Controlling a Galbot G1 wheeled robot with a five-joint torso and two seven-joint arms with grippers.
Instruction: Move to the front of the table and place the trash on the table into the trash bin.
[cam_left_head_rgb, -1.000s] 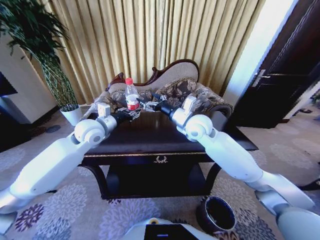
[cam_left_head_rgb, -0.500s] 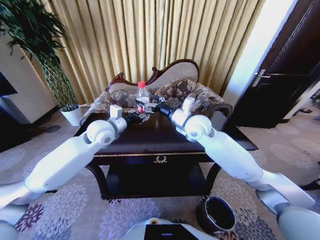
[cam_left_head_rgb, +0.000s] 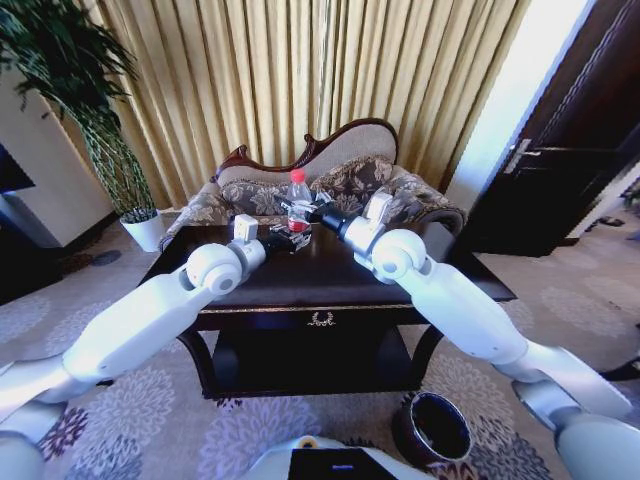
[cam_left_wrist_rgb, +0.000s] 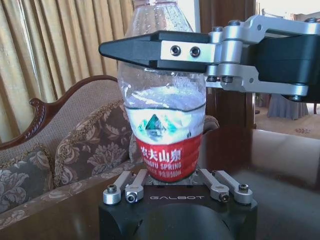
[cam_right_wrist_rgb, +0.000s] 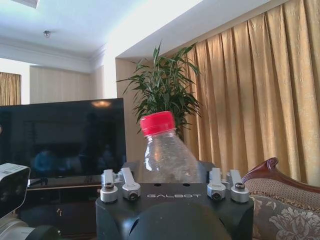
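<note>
A clear plastic bottle (cam_left_head_rgb: 298, 203) with a red label and a red cap stands upright above the far part of the black-brown table (cam_left_head_rgb: 300, 275). My left gripper (cam_left_head_rgb: 293, 235) is shut on the bottle's (cam_left_wrist_rgb: 167, 140) lower end, at the label. My right gripper (cam_left_head_rgb: 308, 209) is open at the bottle's upper part. One of its black fingers (cam_left_wrist_rgb: 150, 50) crosses the bottle's shoulder. In the right wrist view the bottle's neck and cap (cam_right_wrist_rgb: 157, 123) rise just ahead of the right gripper (cam_right_wrist_rgb: 172, 175). The dark brown trash bin (cam_left_head_rgb: 435, 428) stands on the carpet at lower right, well below the table.
A carved sofa (cam_left_head_rgb: 350, 165) stands close behind the table, in front of gold curtains. A tall plant in a white pot (cam_left_head_rgb: 145, 228) is at the left. A dark door (cam_left_head_rgb: 570, 150) is at the right. My right forearm stretches above the bin.
My left arm has carried the bottle to the right, up to the right gripper. The right arm has stayed where it was.
</note>
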